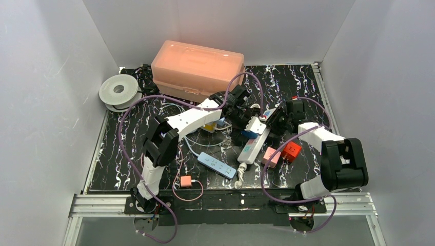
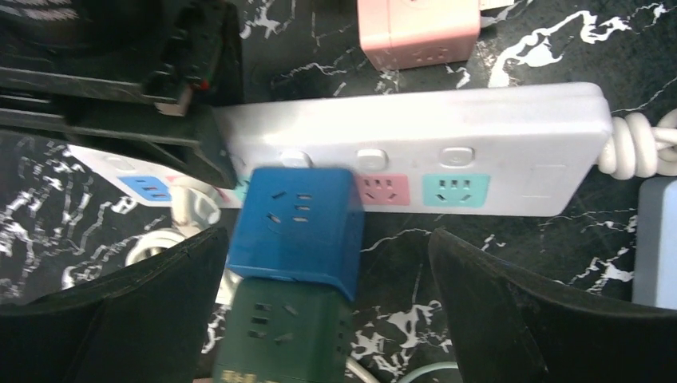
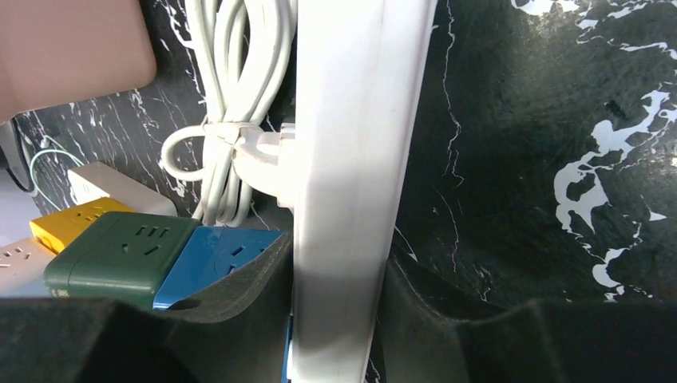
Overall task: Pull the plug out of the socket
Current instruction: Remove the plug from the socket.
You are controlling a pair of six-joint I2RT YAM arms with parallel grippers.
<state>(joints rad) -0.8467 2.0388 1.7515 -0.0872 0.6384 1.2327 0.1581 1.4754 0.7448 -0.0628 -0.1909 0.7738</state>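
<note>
**Brace the strip, then draw the blue plug straight out.**
The left fingers (image 2: 160, 295) stand wide with nothing held, and the blue cube plug (image 2: 299, 219) sits between them, seated in the white power strip (image 2: 479, 136) just beyond their tips. A green cube (image 2: 279, 335) butts against the plug's near side. The right fingers (image 3: 495, 335) straddle the strip's end and appear to pinch both of its long edges, though the wrist view is too tight to be sure of the contact. The sound way is to firm that hold so the strip cannot lift off the bench (image 3: 519, 159). The left fingers then close squarely on the blue cube's two side faces, clear of the green one. The pull should run along the pins, without rocking.
</note>
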